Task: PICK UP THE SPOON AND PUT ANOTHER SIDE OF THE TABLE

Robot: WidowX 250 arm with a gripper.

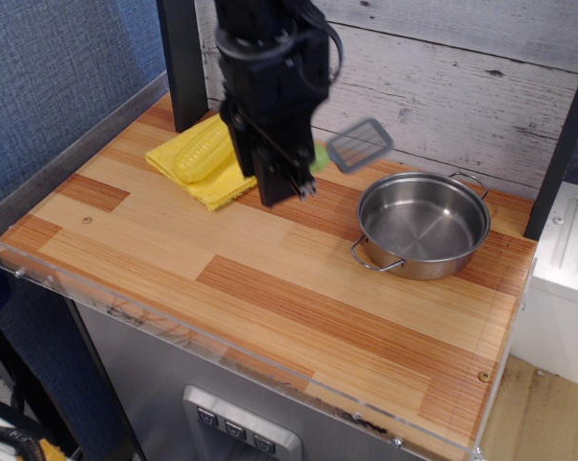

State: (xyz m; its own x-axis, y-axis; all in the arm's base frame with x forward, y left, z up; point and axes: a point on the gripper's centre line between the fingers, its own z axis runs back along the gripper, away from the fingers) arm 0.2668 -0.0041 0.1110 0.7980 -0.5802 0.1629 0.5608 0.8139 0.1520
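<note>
Starting at the left, a yellow corn cob (204, 151) lay on its yellow cloth (217, 182). The black gripper (294, 180) held the green-handled, grey slotted spoon (351, 147) clamped aloft above the striped wooden table (299, 288), beside the steel pot (423, 223); setting down remained.

You have a yellow corn cob (203, 151) lying on a yellow cloth (217, 178) at the back left. A steel pot (422, 225) with two loop handles sits upright and empty at the right, well apart from the cloth. Behind them runs a whitewashed plank wall (462, 77).
</note>
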